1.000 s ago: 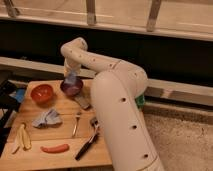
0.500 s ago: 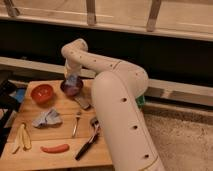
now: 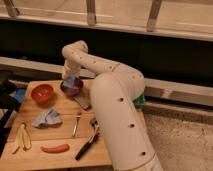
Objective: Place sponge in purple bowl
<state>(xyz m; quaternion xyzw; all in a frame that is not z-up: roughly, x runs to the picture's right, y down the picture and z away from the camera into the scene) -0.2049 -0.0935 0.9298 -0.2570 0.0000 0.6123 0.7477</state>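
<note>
The purple bowl [image 3: 72, 88] stands at the back of the wooden table [image 3: 60, 157], right of the orange bowl. My gripper [image 3: 70, 81] comes down from the arm's white wrist and hangs right over the purple bowl, its tip above the rim. A pale grey-blue patch, which I take for the sponge [image 3: 69, 83], shows at the gripper's tip inside the bowl's outline. Whether it is held or resting in the bowl I cannot tell.
An orange-red bowl [image 3: 42, 93] sits left of the purple one. A dark grey flat block [image 3: 83, 102] lies just right of the purple bowl. A crumpled grey-blue cloth [image 3: 47, 119], a banana [image 3: 22, 137], a red stick-shaped item [image 3: 55, 148], a fork [image 3: 76, 125] and a black-handled tool [image 3: 87, 145] lie nearer the front. My arm's bulk covers the table's right side.
</note>
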